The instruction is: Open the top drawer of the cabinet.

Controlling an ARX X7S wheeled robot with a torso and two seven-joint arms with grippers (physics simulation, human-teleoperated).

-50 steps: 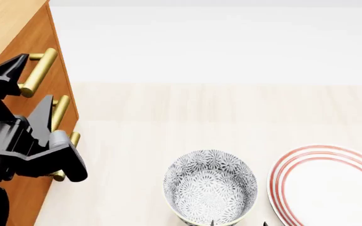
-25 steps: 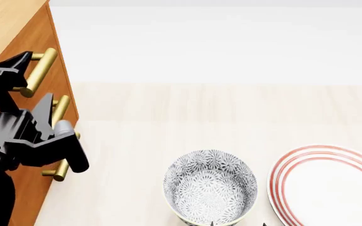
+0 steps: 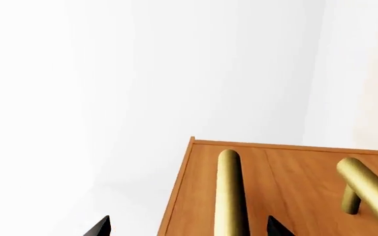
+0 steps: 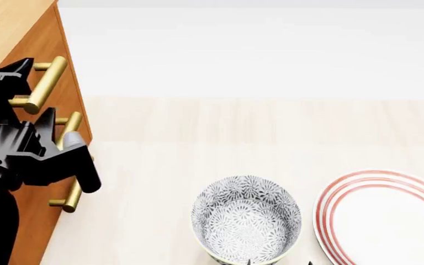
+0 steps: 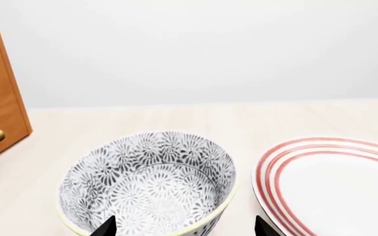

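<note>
- Head view: your left end effector [image 4: 31, 91] is spread wide, one finger either side of the top drawer [image 4: 50, 66] handle, not yet pinching it. That drawer looks flush with the cabinet [image 4: 6, 22], so closing and pulling remain. Three brass handles, one bowl [image 4: 246, 220], one plate [image 4: 385, 218].
- Left wrist view: fingertips [image 3: 98, 227] flank one handle; two handles visible.
- Right wrist view: right end effector [image 5: 183, 226] is spread above the bowl, holding nothing.

Smooth wooden cabinet [image 4: 6, 22], shiny brass handle [image 4: 46, 83], glossy patterned bowl [image 4: 245, 221]
</note>
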